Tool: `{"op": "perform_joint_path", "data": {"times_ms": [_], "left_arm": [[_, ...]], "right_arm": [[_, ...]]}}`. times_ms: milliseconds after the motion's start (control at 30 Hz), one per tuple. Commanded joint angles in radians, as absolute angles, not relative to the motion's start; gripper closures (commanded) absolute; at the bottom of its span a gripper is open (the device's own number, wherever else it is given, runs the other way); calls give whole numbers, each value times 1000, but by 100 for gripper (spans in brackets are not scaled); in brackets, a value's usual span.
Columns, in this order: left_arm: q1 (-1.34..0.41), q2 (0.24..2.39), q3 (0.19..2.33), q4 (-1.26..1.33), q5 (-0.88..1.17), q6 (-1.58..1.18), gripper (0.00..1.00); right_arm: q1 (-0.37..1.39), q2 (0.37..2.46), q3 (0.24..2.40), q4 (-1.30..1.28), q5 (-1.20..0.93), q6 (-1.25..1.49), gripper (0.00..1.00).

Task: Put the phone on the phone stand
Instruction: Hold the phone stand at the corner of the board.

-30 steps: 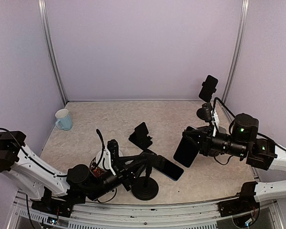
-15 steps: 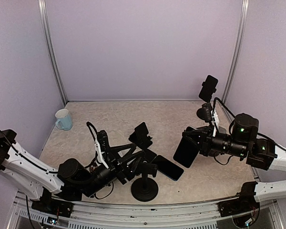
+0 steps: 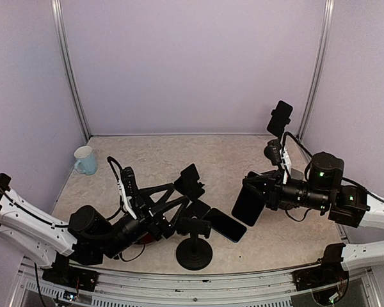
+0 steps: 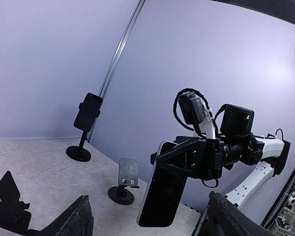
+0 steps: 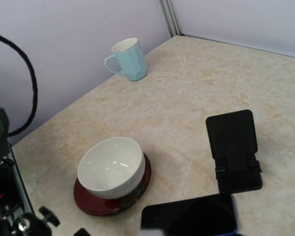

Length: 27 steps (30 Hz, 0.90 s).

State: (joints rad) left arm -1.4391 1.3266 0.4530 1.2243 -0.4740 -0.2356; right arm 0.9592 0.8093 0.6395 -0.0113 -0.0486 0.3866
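Phone point(image 3: 249, 206) hangs gripped in right pincer point(image 3: 259, 187); left pincer point(image 3: 182, 206) spread.

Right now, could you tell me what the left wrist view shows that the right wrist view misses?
Only left wrist: the right hand gripping a phone, a tall stand with a second phone, a small clear stand. Only right wrist: a mug, a white bowl on a red plate, a third phone lying flat. Both: the black folding stand.
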Motion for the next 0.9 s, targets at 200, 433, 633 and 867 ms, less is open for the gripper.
{"op": "perform_joint_path", "data": {"times_ms": [200,433,633,867], "left_arm": [[-1388,1277,408,1213,-377,-259,6],[-1383,1263,409,1207,-333,-243,1],[-1280,1112,419,966,-86,-256,1],[-1119,997,410,721,240,-317,1]], "right_arm": [[950,747,654,8,-40,400,100],[951,765,658,16,-49,398,100],[951,804,699,0,-134,367,100],[951,866,737,-1,-215,315,100]]}}
